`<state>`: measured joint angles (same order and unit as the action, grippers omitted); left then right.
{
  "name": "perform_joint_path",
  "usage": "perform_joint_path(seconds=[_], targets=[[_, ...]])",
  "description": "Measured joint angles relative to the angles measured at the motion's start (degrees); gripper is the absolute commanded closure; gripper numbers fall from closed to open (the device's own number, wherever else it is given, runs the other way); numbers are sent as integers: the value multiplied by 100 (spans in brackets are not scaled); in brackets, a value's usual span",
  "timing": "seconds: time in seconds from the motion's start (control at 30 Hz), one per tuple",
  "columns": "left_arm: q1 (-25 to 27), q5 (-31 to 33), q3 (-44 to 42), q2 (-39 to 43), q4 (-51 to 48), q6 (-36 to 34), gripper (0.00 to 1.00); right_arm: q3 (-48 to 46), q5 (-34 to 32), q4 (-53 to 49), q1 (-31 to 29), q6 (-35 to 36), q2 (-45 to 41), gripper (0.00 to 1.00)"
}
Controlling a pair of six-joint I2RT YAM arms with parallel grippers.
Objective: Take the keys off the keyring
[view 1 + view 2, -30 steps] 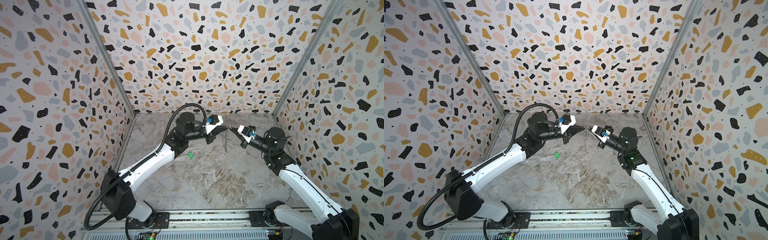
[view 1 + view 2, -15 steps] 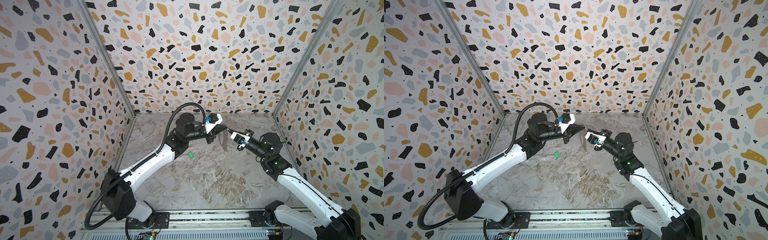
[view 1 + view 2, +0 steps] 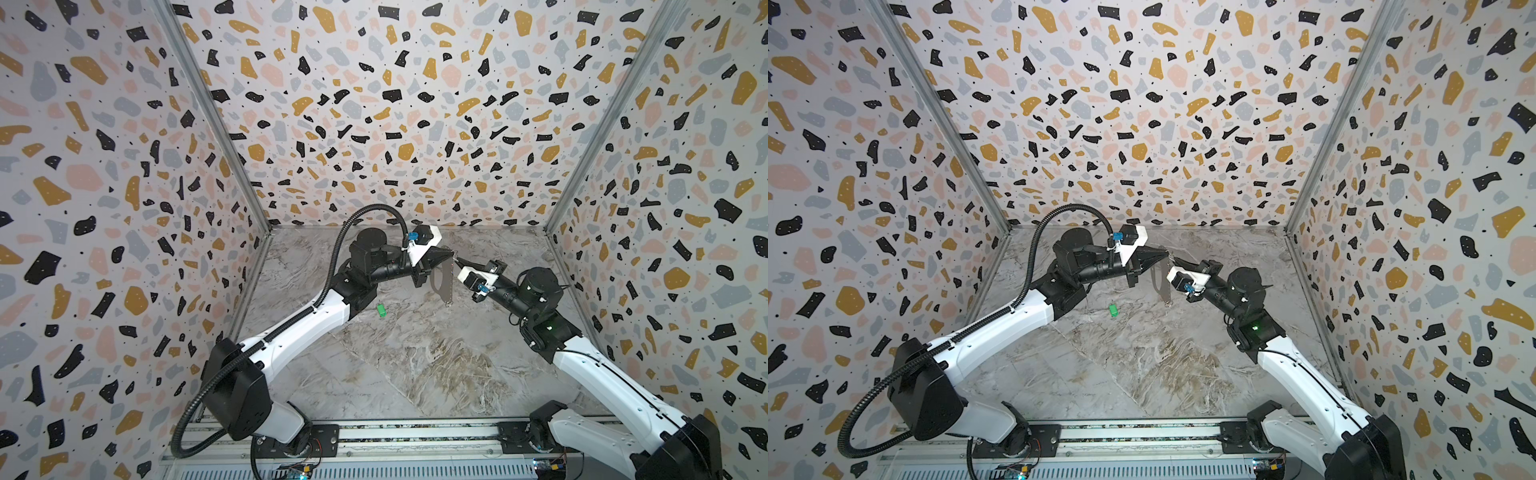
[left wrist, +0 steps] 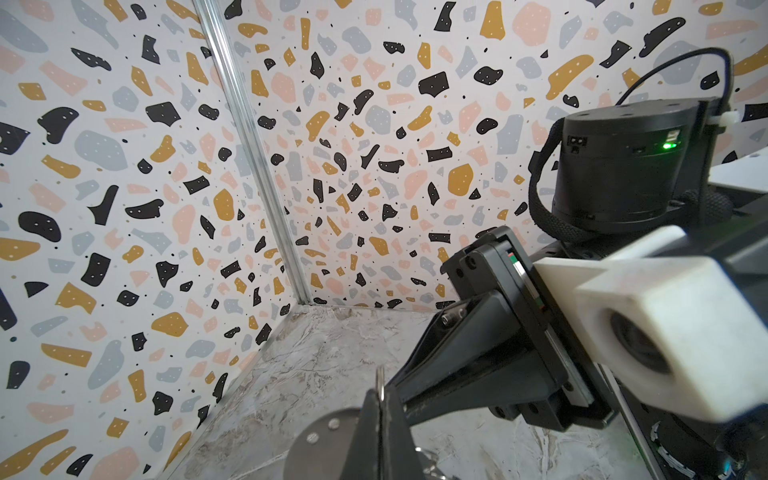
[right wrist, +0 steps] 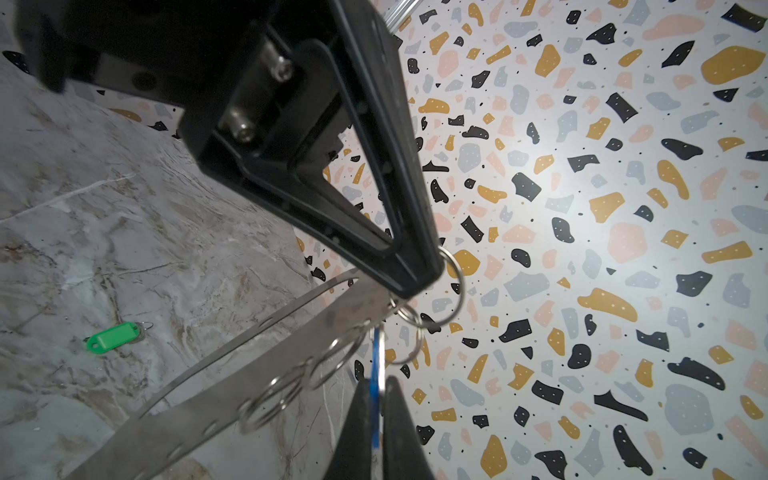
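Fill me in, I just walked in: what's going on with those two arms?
The left gripper is clamped on a corner of the keyring, so the plate hangs above the table. The right gripper has its fingers either side of the blue tag, which hangs from a ring. Whether it grips is unclear. The green tag lies loose on the table.

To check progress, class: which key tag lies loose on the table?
The green tag, alone on the table; the blue tag hangs by rings from the metal plate, inside the right gripper.
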<state>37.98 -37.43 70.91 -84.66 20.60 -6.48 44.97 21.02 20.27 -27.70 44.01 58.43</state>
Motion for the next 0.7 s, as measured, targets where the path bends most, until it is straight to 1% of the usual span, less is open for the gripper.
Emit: perform_joint_path(seconds=[0.1,0.23,0.37,0.57,0.7], targets=[[-39,-140,-17,-7,98,31,100,155,264,-507,184,-7,0,70],[-76,-393,-17,-28,190,28,100,273,968,-1078,750,-146,-98,66],[-85,-568,-15,-66,151,-17,100,352,1670,-1423,1202,-404,-216,66],[-85,-737,20,-129,-122,-214,100,603,2629,-1497,1523,-949,-190,71],[-85,-763,37,-131,-352,-404,100,837,3309,-1357,1690,-1357,0,75]])
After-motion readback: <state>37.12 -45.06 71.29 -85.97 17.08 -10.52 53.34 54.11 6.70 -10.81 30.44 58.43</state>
